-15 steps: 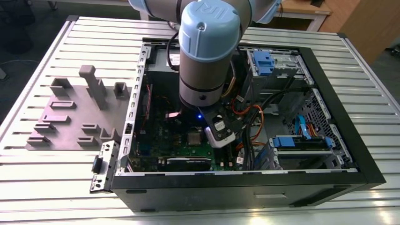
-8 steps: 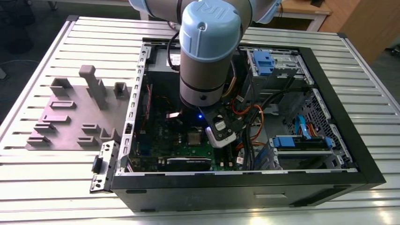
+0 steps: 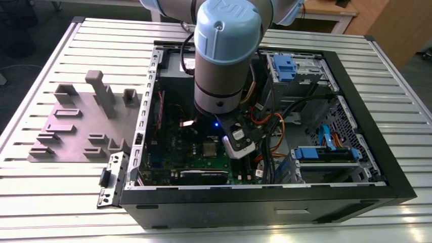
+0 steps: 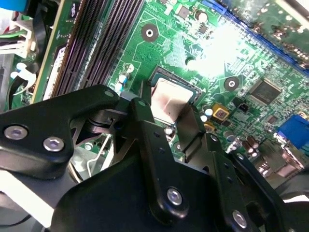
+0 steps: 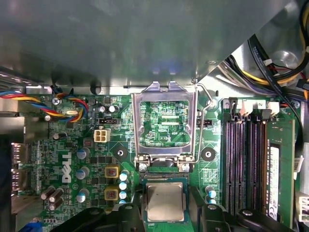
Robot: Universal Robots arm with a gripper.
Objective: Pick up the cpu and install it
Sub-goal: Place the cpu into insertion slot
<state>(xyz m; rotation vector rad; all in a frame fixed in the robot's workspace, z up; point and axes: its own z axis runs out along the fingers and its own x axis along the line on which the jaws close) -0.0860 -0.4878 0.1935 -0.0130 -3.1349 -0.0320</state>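
Observation:
The cpu (image 5: pixel 165 201), a small silver square with a dark rim, lies flat in the motherboard socket in both wrist views (image 4: pixel 166 96) and shows beside the arm's tool in the exterior view (image 3: pixel 211 148). My gripper (image 5: pixel 165 215) is lowered into the open computer case (image 3: pixel 378 172), with its black fingers (image 4: pixel 142 108) tight against two opposite edges of the chip, shut on it. The silver socket frame (image 5: pixel 165 94) stands swung open just beyond the cpu, with its lever wire (image 5: pixel 205 96) raised beside it.
Black memory slots (image 5: pixel 241 164) run close beside the socket. Orange and black cables (image 3: pixel 280 131) and blue drive brackets (image 3: pixel 324 152) fill the case toward the exterior view's right. A grey fixture plate (image 3: pixel 81 126) lies on the slatted table outside the case.

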